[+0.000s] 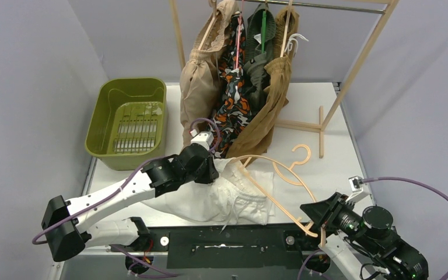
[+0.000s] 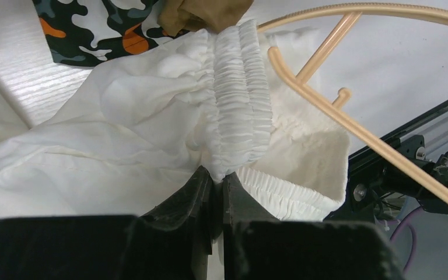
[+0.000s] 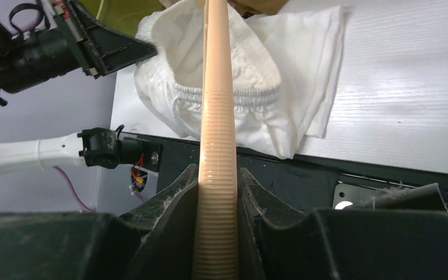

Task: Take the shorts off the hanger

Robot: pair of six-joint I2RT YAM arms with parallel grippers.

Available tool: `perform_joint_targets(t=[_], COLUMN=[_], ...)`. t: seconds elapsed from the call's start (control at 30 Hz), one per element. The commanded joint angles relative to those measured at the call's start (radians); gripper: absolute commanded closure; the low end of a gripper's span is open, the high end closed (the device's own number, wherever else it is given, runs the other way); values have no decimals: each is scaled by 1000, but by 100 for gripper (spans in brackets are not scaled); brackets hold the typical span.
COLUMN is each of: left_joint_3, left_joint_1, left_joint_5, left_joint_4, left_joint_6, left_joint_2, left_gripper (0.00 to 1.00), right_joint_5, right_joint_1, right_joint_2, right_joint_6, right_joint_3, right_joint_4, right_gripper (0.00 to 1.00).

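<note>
Fingers (image 2: 193,198) on the outstretched left arm (image 1: 122,195) pinch white shorts (image 2: 122,116); right fingers (image 3: 175,216) clamp hanger (image 3: 216,146).

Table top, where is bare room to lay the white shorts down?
Bare table lies between the peach hanger, the rack foot and the right edge. Crowded at centre under the hanging shorts and by the green basin.

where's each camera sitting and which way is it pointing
Top external: above and behind the robot, looking down the table to the rack; the left arm and right arm show.
Left wrist: on the left arm, looking along the left tool, shut on the white shorts waistband.
Right wrist: on the right arm, looking along the right tool, shut on the hanger.
Shared: both wrist views show the white shorts and hanger.
</note>
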Motion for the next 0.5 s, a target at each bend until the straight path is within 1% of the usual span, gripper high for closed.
perform_joint_targets(t=[0.0,0.13,0.3,0.47], left_joint_3=[-10,-22,-36,-32], left_joint_1=[7,8,8,9], left_joint_5=[-36,-27,1,17], left_joint_4=[-18,-32,-29,-13], left_joint_6=[-7,-12,-15,-7], left_joint_2=[-69,-83,-81,-75], left_gripper=[100,100,100,100], right_joint_5=[123,197,370,426], right_joint_1=[-6,-14,-17,-31], right_joint_2=[33,64,162,272], right_joint_6=[20,22,4,-64], right_joint_3=[48,134,313,353], right_joint_4=[-22,-51,-160,-139], right_gripper=[100,100,100,100])
